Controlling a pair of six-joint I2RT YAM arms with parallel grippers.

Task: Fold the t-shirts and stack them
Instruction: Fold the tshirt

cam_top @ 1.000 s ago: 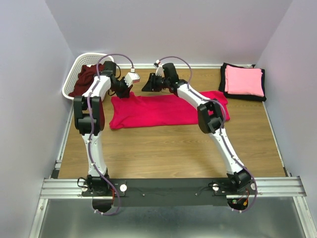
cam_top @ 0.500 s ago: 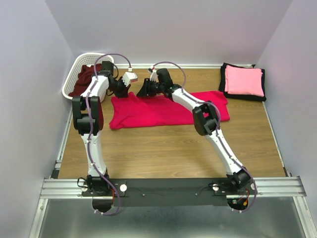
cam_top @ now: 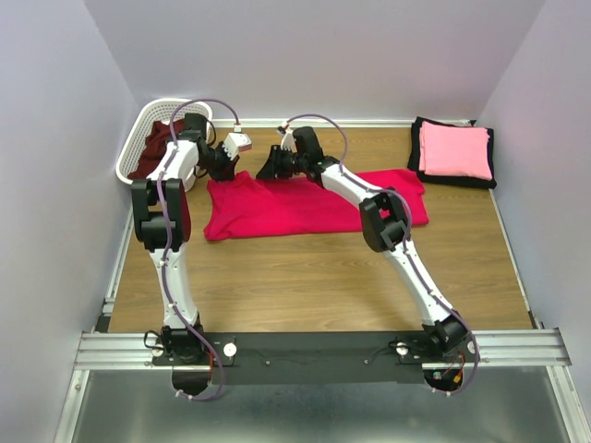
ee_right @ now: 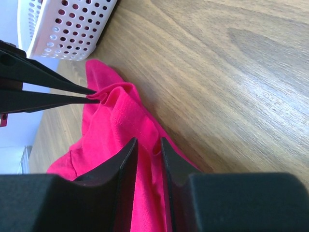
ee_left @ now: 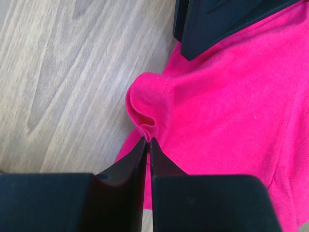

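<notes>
A crimson-red t-shirt (cam_top: 305, 208) lies spread across the middle of the table. My left gripper (cam_top: 224, 166) is at its far left corner, shut on a small puckered fold of the hem (ee_left: 147, 126), with the fingertips (ee_left: 147, 140) pressed together. My right gripper (cam_top: 268, 169) sits just to the right on the same far edge. It is open, its jaws (ee_right: 148, 142) a narrow gap apart astride a ridge of red fabric. At the far right a folded light pink shirt (cam_top: 454, 149) lies on a folded black one (cam_top: 457, 181). A dark maroon shirt (cam_top: 162, 143) is in the basket.
The white lattice basket (cam_top: 135, 138) stands in the far left corner, close behind the left gripper, and shows in the right wrist view (ee_right: 67, 29). Walls close in on the left, far and right sides. Bare wood (cam_top: 314, 277) lies in front of the red shirt.
My right gripper has slid left along the shirt's far edge towards the left gripper, and its jaws have narrowed. The left gripper has moved slightly left, still pinching the corner.
</notes>
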